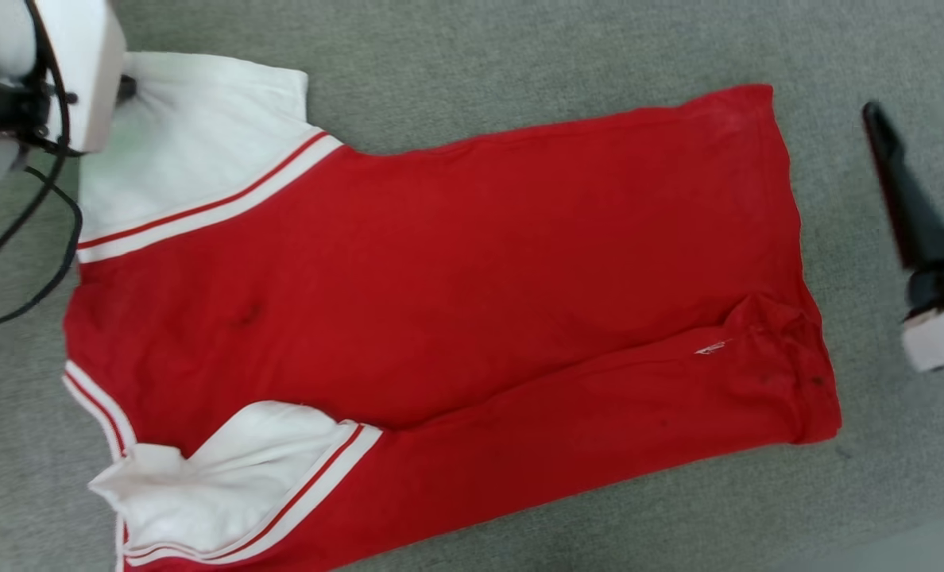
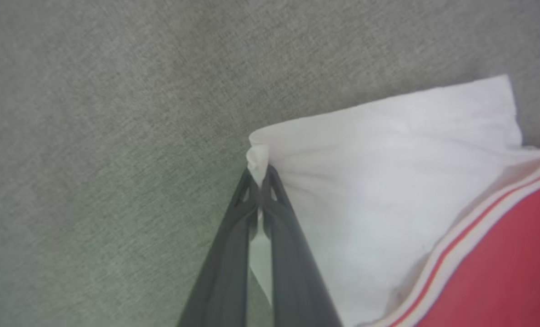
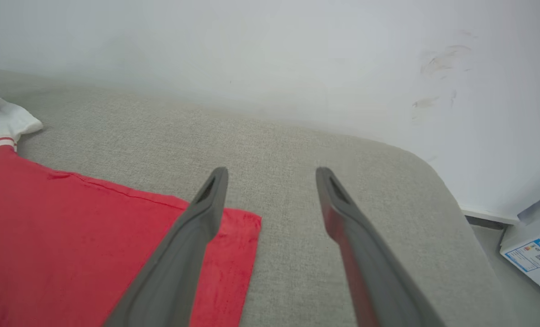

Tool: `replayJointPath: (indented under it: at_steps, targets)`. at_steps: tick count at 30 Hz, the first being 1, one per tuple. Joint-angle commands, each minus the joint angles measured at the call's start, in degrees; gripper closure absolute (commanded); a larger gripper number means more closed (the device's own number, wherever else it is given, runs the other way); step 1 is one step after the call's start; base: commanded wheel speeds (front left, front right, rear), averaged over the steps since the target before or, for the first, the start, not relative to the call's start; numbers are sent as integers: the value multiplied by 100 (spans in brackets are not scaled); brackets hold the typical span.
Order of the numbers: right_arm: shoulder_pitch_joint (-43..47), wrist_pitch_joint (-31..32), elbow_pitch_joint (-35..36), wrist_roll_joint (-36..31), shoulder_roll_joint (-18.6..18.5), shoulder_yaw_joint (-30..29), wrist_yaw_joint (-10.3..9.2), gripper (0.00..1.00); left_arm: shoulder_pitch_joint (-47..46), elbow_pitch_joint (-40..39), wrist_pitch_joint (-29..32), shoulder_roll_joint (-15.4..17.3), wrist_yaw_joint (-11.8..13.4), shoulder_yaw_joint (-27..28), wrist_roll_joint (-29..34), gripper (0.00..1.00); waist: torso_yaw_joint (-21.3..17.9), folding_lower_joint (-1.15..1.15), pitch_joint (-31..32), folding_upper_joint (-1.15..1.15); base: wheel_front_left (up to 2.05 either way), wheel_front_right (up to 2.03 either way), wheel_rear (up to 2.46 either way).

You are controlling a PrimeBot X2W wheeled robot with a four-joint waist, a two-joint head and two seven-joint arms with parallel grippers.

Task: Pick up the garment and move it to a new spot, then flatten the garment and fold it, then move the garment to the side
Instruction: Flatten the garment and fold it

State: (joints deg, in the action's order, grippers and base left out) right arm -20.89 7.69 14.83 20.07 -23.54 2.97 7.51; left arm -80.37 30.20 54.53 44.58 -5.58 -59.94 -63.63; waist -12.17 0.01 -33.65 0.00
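Grey woven pad (image 1: 520, 48): runs edge to edge across the head view. In the right wrist view its rounded corner ends at right of frame, below a pale wall (image 3: 270, 45) with scuff marks at upper right.

Garment (image 1: 440, 302): red, spread on the pad across the centre of the head view, with the sleeve end at the left of frame and the hem at the right. It lies mostly flat. One long crease runs from lower centre to the hem, where the cloth bunches at mid right.

Upper sleeve (image 1: 194, 135): white, upper left of the head view, with striped trim (image 1: 218, 202) where it meets the red. Lower sleeve (image 1: 226, 469): white, lower left, rumpled and folded in over the red.

My left claw (image 2: 262, 176): fingers pressed together, pinching the corner of the upper sleeve. A tuft of white cloth pokes out past the tips at the centre of the left wrist view. In the head view its white housing sits in the upper left corner, with a black cable (image 1: 77, 238) looping below.

My right claw (image 1: 919, 94): right edge of the head view, beside the hem and off the garment. Fingers are wide apart with nothing between them.

Carton (image 3: 531, 254): blue-and-white label, lower right corner of the right wrist view, beyond the pad.

White tag (image 1: 710, 348): small, on the red by the bunched hem.
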Motion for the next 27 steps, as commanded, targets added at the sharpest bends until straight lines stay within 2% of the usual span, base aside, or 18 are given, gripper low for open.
replayJointPath:
  at_steps: [1, 7, 11, 14, 17, 21, 27]
  targets:
    - [-162, 128, -17, 65, -155, 21, -4, 0, 115, -5, -40, -17, -31, -43, 45, 100, 89, -1, 98, 0, 0, 0, 0]
    - [-953, 1626, -326, 767, -1165, 622, -4, 0, 123, -262, -474, -160, -137, -65, 59, 100, 324, -1, 348, 0, 0, 0, 0]
    - [-1635, 3000, -666, 1429, -1882, 1454, -3, 0, 175, -554, -664, -169, -175, -189, 96, 100, 471, -1, 427, 0, 0, 0, 0]
    - [-2194, 3924, -937, 1934, -2242, 1998, -5, 0, 164, -785, -762, -172, -178, -283, 120, 100, 597, -1, 413, 0, 0, 0, 0]
    - [-2676, 4602, -1334, 2256, -2337, 2385, -4, 0, 94, -1008, -850, -197, -183, -367, 125, 100, 728, -1, 344, 0, 0, 0, 0]
    - [-3198, 5129, -1950, 2382, -2214, 2715, -4, 0, -32, -1222, -990, -228, -185, -464, 149, 100, 888, -1, 230, 0, 0, 0, 0]
    - [-3525, 5078, -2782, 2312, -1861, 3031, -4, 0, -234, -1422, -1139, -261, -182, -602, 123, 100, 1062, -1, 75, 0, 0, 0, 0]
